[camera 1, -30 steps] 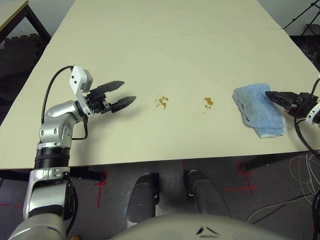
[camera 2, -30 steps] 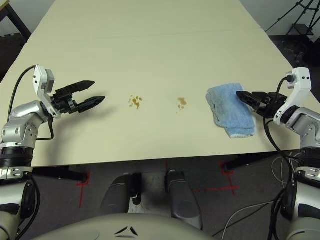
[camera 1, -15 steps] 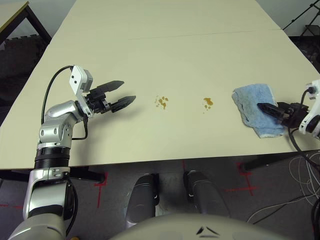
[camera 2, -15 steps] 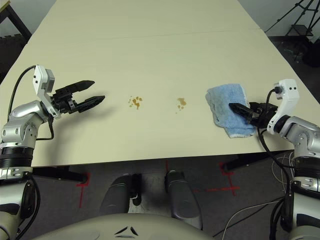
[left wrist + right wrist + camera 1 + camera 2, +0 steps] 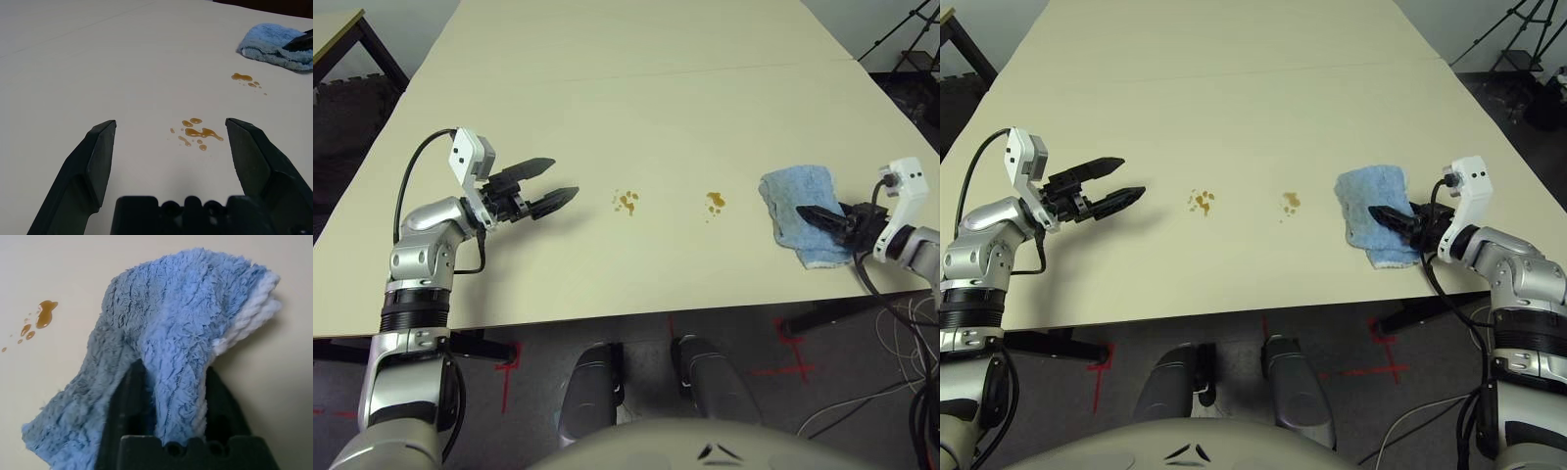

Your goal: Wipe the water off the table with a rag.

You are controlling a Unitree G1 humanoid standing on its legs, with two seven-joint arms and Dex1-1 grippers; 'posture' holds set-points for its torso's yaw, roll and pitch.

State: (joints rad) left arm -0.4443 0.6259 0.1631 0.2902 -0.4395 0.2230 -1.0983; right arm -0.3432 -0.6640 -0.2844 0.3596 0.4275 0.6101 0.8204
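Since a second ago, the right gripper [image 5: 1393, 217] has pushed into the soft light-blue terry rag [image 5: 1363, 201] at the pale cream table's [image 5: 1234, 108] right edge. Its wrist view shows a fold between both fingers [image 5: 128, 404], amber droplets [image 5: 41, 316] just left. From the left wrist, the left gripper [image 5: 171, 132] gapes wide, with the nearer droplets [image 5: 195, 133] straight ahead.

The table [image 5: 636, 108] carries the rag [image 5: 795, 203] and water [image 5: 626, 202].

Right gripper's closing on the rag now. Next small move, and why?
Probably drag the rag along the table toward the nearer cluster of water. The right gripper is still closing on a fold of it, and both amber clusters are unwiped. The left gripper hovers open beside the other cluster.
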